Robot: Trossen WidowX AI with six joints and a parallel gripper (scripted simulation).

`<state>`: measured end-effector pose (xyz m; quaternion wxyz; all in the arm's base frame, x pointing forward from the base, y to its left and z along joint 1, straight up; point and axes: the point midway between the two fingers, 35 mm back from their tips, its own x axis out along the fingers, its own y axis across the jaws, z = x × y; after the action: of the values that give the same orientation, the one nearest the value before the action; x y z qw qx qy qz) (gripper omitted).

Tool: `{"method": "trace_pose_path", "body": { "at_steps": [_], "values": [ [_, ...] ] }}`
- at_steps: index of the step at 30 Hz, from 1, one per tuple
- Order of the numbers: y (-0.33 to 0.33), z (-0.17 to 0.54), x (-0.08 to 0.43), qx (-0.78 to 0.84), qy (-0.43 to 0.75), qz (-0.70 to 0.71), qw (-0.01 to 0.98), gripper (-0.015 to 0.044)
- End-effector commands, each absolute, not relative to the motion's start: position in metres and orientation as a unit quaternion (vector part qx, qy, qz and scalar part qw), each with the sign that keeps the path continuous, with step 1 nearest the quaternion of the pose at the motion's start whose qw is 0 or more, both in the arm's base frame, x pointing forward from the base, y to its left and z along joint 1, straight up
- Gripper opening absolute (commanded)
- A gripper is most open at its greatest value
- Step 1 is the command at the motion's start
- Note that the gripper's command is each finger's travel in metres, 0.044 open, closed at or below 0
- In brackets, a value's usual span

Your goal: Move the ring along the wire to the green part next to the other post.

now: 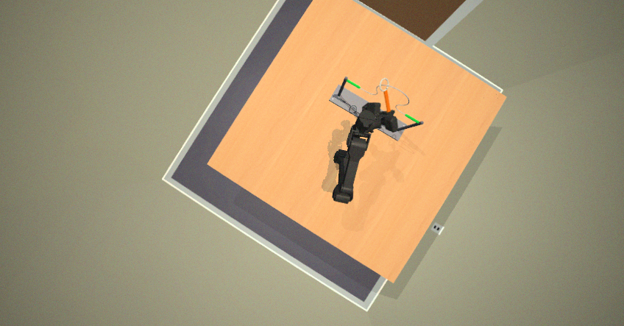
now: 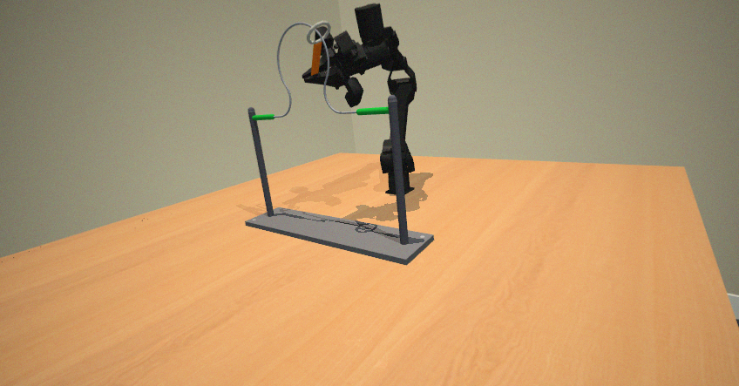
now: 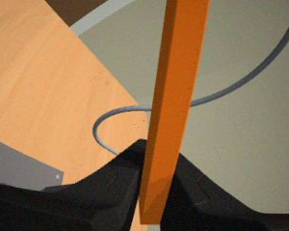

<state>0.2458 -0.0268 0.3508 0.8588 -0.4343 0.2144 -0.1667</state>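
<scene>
My gripper (image 1: 388,112) (image 2: 315,70) (image 3: 151,148) is shut on the orange handle (image 1: 387,99) (image 2: 316,57) (image 3: 175,91) near its lower end. The pale ring (image 1: 384,78) (image 2: 308,34) is above the handle, out of the wrist view. It appears around the grey wire (image 1: 408,99) (image 2: 277,61) (image 3: 260,72) near the top of its arch; whether they touch cannot be told. One green part (image 1: 353,84) (image 2: 372,111) is at the left in the top view. The other green part (image 1: 411,118) (image 2: 263,117) is at the right there.
One post (image 1: 342,87) (image 2: 398,174) and another post (image 1: 409,126) (image 2: 261,169) stand on a grey base plate (image 2: 331,232) (image 3: 24,164). The base plate lies on the wooden table (image 1: 279,126) (image 2: 518,299) (image 3: 48,87). In the wrist view, the wire passes behind the handle and curves close to the left finger.
</scene>
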Motion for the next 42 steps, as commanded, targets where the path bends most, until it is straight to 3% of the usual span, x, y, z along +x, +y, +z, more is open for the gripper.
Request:
{"method": "trace_pose_path", "body": {
  "at_steps": [1, 42],
  "values": [
    [-0.028, 0.351, 0.245, -0.464, 0.209, -0.175, 0.843, -0.015],
    [-0.036, 0.37, 0.245, -0.677, 0.147, -0.231, 0.683, -0.015]
  ]
}}
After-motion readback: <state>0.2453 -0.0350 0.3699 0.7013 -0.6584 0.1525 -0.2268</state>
